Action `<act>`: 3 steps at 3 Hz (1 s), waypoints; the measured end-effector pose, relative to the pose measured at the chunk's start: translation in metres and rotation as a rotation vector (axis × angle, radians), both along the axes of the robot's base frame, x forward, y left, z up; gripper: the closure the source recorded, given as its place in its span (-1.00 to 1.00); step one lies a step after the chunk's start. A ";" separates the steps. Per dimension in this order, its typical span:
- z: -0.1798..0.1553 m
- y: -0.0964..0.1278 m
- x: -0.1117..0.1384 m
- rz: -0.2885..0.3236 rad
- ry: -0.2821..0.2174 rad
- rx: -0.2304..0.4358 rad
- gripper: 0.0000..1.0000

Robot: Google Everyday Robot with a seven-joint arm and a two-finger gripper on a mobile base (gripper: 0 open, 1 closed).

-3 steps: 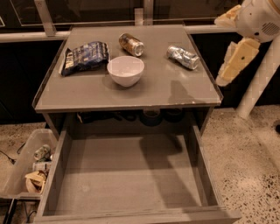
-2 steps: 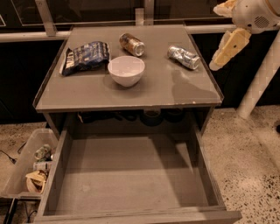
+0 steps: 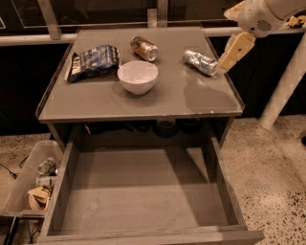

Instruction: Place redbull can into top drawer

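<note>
Redbull can (image 3: 200, 62) lying near right tabletop (image 3: 191, 103) edge, 2 o'clock from white bowl (image 3: 137, 76), label unreadable. Gripper (image 3: 228, 58) being held at can's 3 o'clock, just beside; grip fully open. Top drawer (image 3: 138, 191) open

The white arm (image 3: 267, 14) enters at upper right, its pale claw (image 3: 232, 52) angled down and leftward.

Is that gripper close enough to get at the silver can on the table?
Probably yes. The gripper hangs just right of the redbull can, above the table's right edge. Nothing lies between them; the bowl and golden can sit further left.
</note>
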State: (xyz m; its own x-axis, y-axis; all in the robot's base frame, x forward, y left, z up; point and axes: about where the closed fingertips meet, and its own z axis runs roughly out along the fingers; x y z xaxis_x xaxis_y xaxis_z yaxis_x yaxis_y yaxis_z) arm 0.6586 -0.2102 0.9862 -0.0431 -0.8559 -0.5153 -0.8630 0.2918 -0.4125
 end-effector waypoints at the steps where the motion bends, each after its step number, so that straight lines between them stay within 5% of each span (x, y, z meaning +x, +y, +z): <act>1: -0.023 -0.007 0.047 -0.094 0.021 0.009 -1.00; 3: -0.085 -0.014 0.109 -0.230 0.127 0.113 -1.00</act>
